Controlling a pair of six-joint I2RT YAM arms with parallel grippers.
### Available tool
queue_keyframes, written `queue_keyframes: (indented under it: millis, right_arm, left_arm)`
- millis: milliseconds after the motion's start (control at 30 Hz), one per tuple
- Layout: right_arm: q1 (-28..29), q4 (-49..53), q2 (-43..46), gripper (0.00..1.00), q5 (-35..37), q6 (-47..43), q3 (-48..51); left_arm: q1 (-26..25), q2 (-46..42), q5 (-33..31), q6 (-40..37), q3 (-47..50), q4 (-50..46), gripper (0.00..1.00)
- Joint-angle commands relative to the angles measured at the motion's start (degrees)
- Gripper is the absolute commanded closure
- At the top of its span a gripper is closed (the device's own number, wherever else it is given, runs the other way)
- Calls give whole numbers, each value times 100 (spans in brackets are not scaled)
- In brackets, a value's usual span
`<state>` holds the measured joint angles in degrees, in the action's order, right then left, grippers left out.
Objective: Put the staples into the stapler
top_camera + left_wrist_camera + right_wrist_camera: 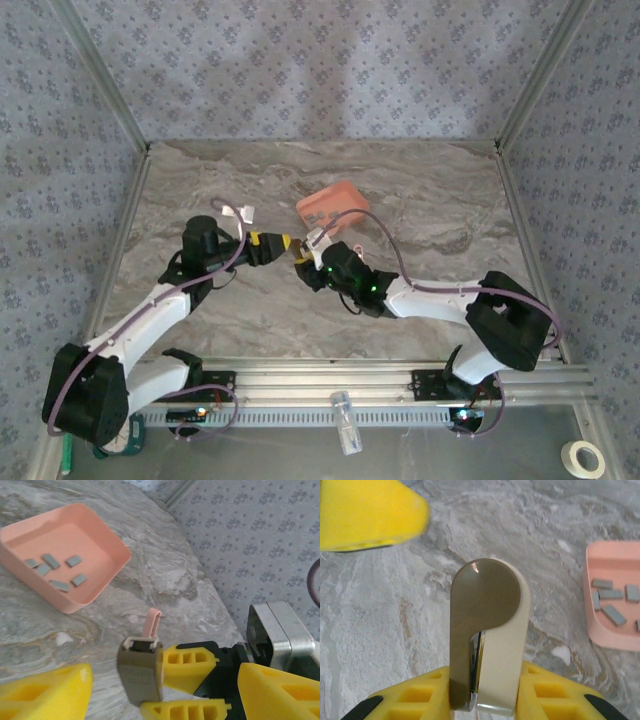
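We judge the stapler (487,630) to be light and stiff, a smooth plastic shell over a metal core. Its slick faces could twist in a pinch, and its hinged parts can swing. It stands on end above the surface (165,575), its lower body clamped between the yellow pads of the right claw (487,692). The rounded end points away from that wrist, and the left wrist view shows a slim pink object lying on the table behind the stapler. The flat sides of the body, where the right claw grips it, look to us like the soundest hold, because it leaves the hinge end free. The left claw (288,245) hovers just beside it with its jaws spread wide and nothing between them. The staples (60,585) lie further out, as short grey strips scattered flat on the floor of the pink tray (90,597), apart from the stapler. We expect them to weigh almost nothing, to be brittle along their glued rows, and to be awkward to lift off a flat floor. A strip is best taken across its long edges with a gentle squeeze. The shallow tray may well slide if nudged.
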<state>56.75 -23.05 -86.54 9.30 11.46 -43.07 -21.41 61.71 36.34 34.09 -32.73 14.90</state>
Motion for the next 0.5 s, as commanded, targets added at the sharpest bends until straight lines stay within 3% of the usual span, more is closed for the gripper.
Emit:
queue_keyframes:
  millis: [0,300,467]
  right_arm:
    - [155,-790,212,69,247,-536,122]
    - [314,-1334,350,69,318,-789,376]
    - [327,-940,403,71,979,-1015,286]
  left_arm:
    - [-30,168,121,-233,-367,-63,26]
    - [-168,395,391,-452,-375,241,29]
    - [-191,392,310,-350,-399,38,36]
